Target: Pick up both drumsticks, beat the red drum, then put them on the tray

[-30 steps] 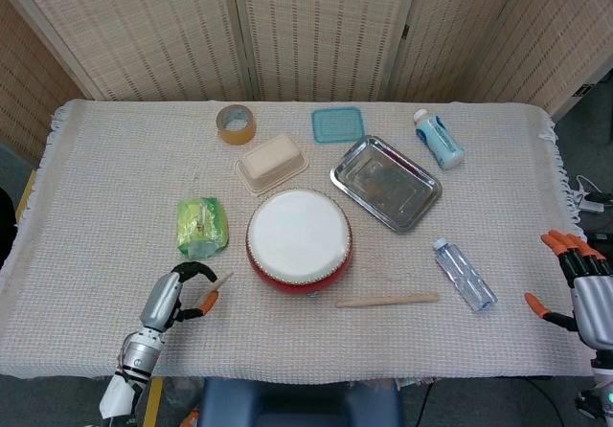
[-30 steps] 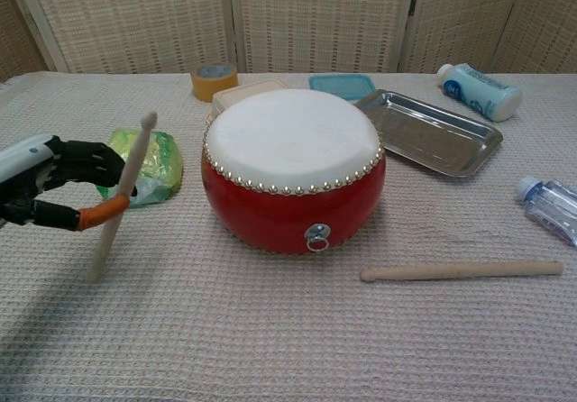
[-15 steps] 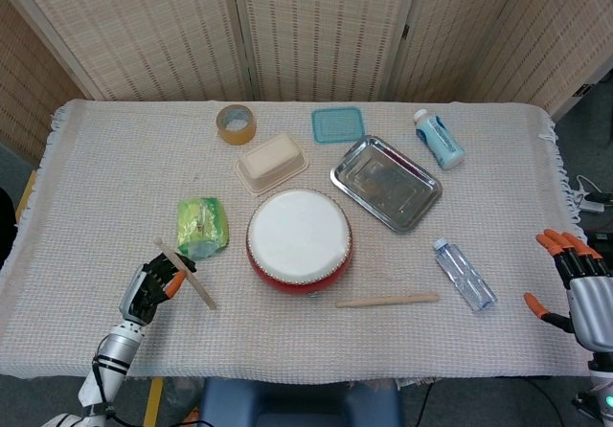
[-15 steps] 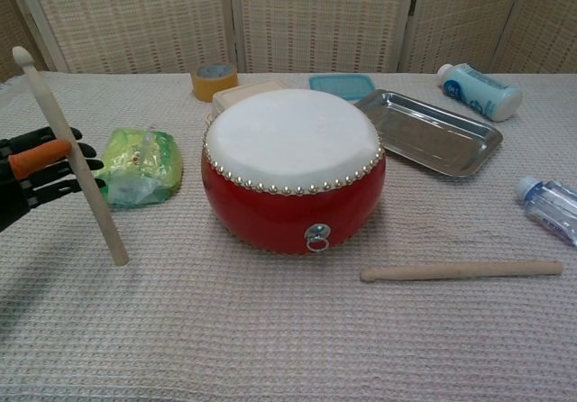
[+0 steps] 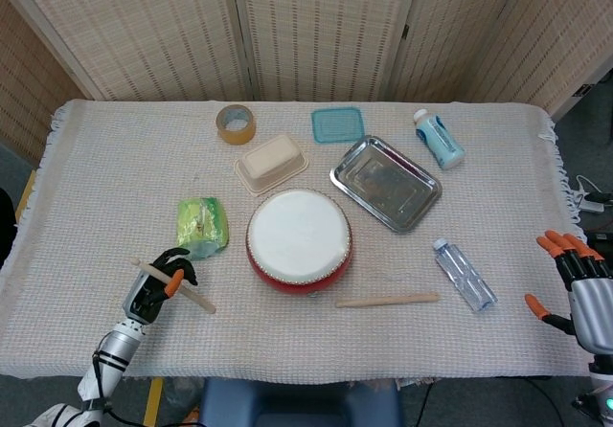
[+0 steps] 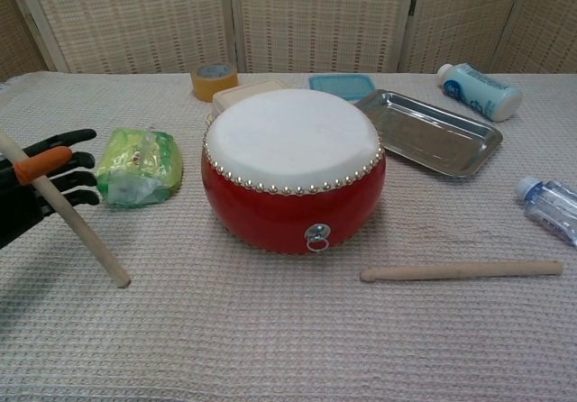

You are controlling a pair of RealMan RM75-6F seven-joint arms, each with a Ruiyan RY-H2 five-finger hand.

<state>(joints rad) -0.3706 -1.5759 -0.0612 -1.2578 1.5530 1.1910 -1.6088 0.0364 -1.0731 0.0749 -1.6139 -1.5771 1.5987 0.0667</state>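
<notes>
Two drumsticks: one (image 6: 66, 212) at the left edge, one (image 6: 462, 269) lying at lower right. One red drum (image 6: 291, 169), one metal tray (image 6: 431, 132), two bottles (image 5: 439, 139) (image 5: 465, 274), one tape roll (image 5: 236, 123), one teal lid (image 5: 337, 124), one beige box (image 5: 271, 163), one green packet (image 5: 202, 226).

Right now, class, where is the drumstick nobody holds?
In the head view, the loose drumstick lies flat on the tablecloth, front-right of the red drum, left of the water bottle.

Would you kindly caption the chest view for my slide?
Left hand holds one drumstick beside the red drum; the other drumstick lies on the table.
</notes>
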